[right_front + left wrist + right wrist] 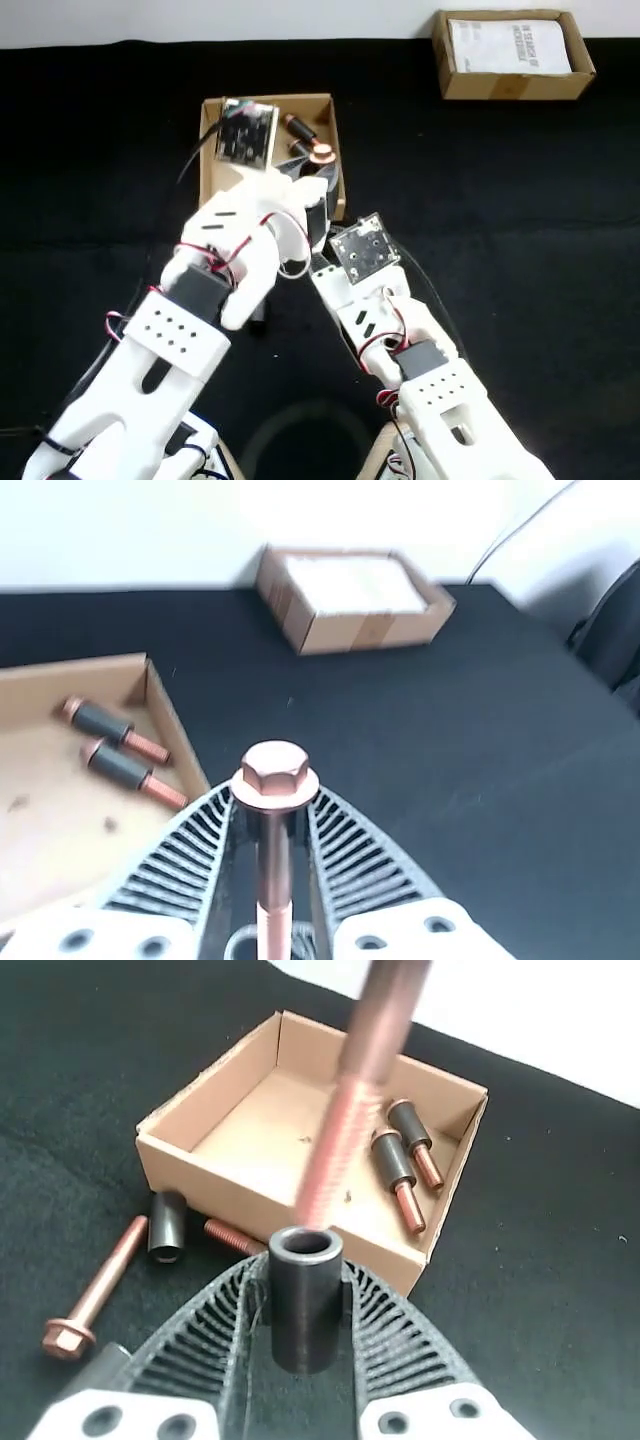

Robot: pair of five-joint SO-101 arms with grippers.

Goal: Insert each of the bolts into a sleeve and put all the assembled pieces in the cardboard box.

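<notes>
A copper-coloured bolt with a hex flange head points threads-down, its tip at the open mouth of a dark, upright sleeve; whether it has entered cannot be told. Both sit near the 5 o'clock corner of the cardboard box, which holds two assembled pieces side by side toward its 2 o'clock side. A second box, at 1 o'clock on the table, holds white paper. A loose sleeve and a loose bolt lie outside the near wall. The left gripper pinches the bolt below its head, wrist over the box. The right gripper, angled toward 11 o'clock, clamps the sleeve.
</notes>
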